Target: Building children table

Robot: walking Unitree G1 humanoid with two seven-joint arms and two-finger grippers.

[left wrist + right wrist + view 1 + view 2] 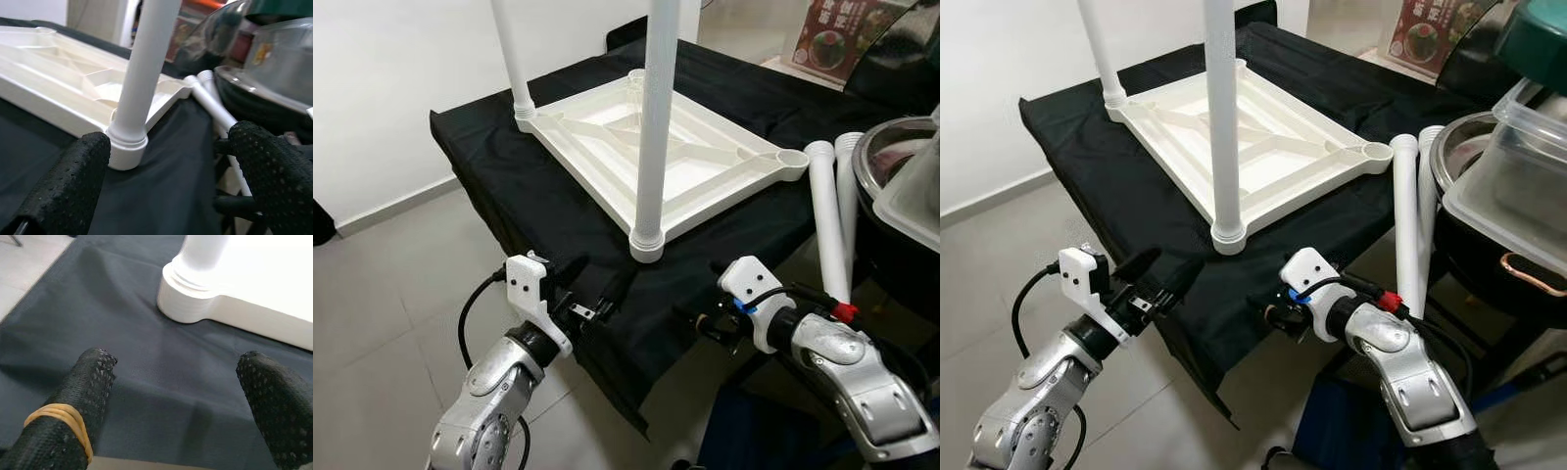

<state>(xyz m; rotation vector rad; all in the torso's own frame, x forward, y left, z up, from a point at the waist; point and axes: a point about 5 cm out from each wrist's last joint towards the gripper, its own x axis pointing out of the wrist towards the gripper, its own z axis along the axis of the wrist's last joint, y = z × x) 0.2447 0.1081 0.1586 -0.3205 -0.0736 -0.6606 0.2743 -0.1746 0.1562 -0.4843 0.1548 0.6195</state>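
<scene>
Black-draped surface (519,186) ahead: white ribbed plastic tabletop (607,147) upside down, two white tube legs (656,127) fitted. Left pincer (166,191) and right pincer (178,396) gape empty beneath it; two loose white legs (827,215) wait beyond the right one.

Left arm: silver, raised forward from lower left, wrist level. Left gripper (1163,277): two black fingers (73,188) spread wide, holding nothing.

Right arm: silver, bent inward from lower right, red and blue cabling at wrist. Right gripper (178,396): fingers parted, empty; yellow rubber band around one finger.
</scene>
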